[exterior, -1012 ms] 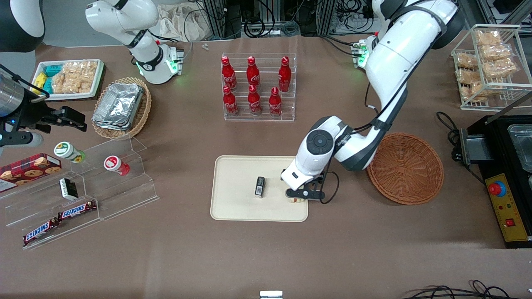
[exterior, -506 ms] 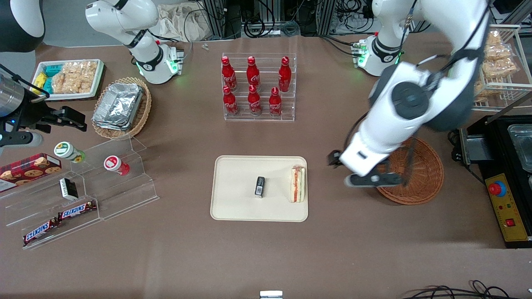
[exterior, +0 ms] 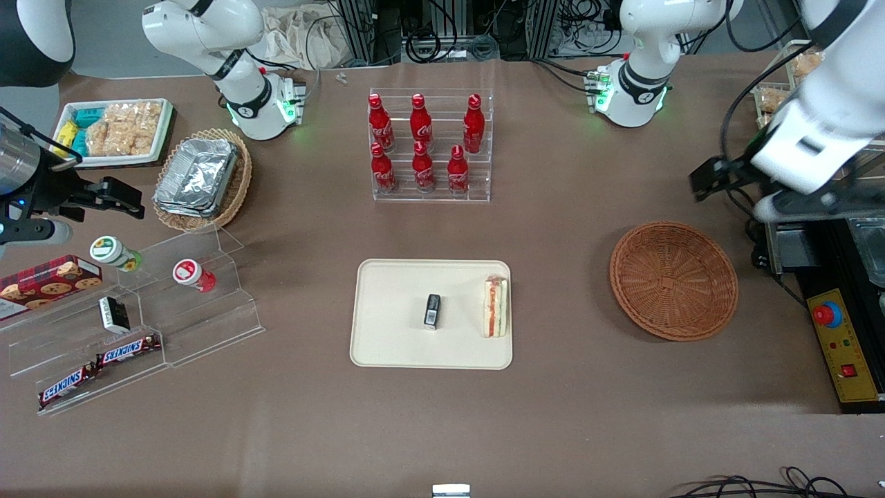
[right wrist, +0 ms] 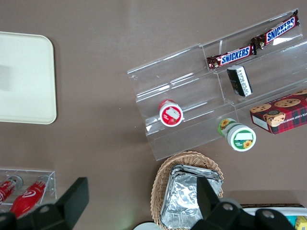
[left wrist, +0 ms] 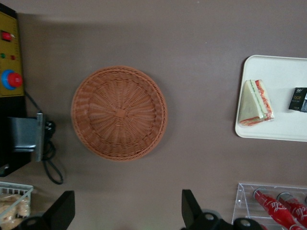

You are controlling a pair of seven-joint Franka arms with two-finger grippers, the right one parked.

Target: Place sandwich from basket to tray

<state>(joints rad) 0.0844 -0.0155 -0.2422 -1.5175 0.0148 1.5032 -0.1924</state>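
Since the sandwich lies on the tray, little can go wrong.
It sits near the rim, so a bump could push it off. The gripper hangs high above the empty basket, wide open, holding nothing. The candy bars read "SNICKERS".

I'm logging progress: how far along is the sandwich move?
Looks done: the sandwich lies on the tray beside a small black box, and the basket holds nothing. In hand: nothing; the gripper hangs open above the table near the basket. Nothing visible is left.
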